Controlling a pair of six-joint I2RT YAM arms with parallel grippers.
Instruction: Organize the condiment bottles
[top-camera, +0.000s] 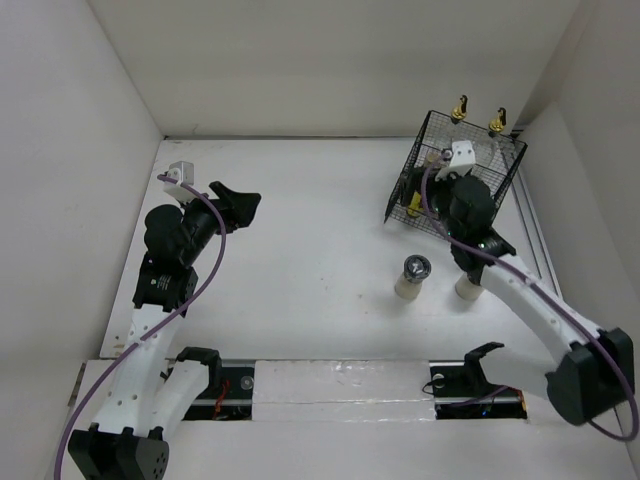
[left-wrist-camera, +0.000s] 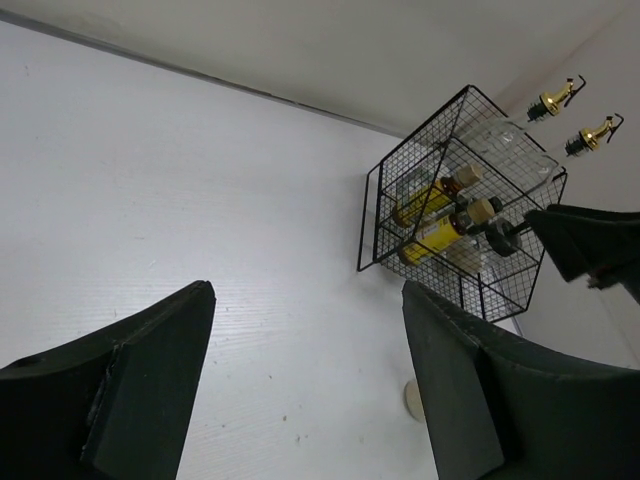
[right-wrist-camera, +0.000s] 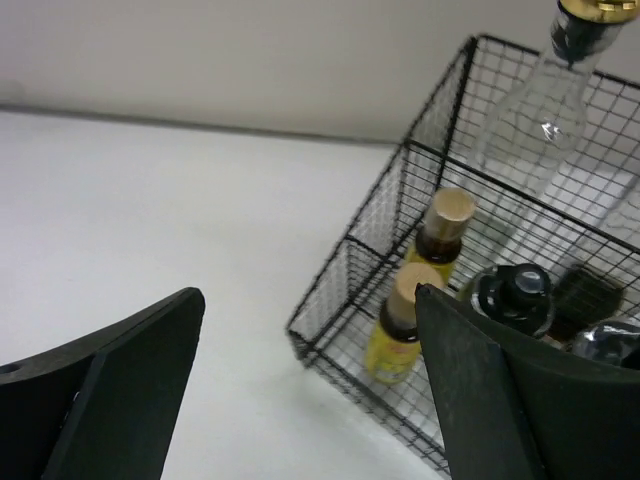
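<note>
1. My left claw (left-wrist-camera: 305, 335) hangs over the bare table (top-camera: 300, 250) on the left side, well apart from everything else. Its two fingers stand clearly apart, with nothing between them.
2. My right claw (right-wrist-camera: 310, 320) is at the wire basket (right-wrist-camera: 345, 290) in the far right corner, over its near-left side. The fingers are spread wide and grip nothing.
3. Two small amber bottles (right-wrist-camera: 440, 235) with tan caps stand upright in the basket, one just behind the other. They fill the corner compartment nearest the right wrist camera.
4. Two tall glass bottles (top-camera: 460, 110) with gold pourers stand along the far side of the basket, their spouts poking above the rim.
5. Beside the amber pair, dark-lidded jars (right-wrist-camera: 515, 295) sit low in the basket. I cannot tell how many, because my right finger hides part of that side.
6. Outside the basket, a pale jar (top-camera: 413, 277) with a dark lid stands alone on the table, in front of the basket and towards me.
7. A second pale jar (top-camera: 468, 290) stands just to its right, partly tucked under my right arm, so I cannot see its lid.
</note>
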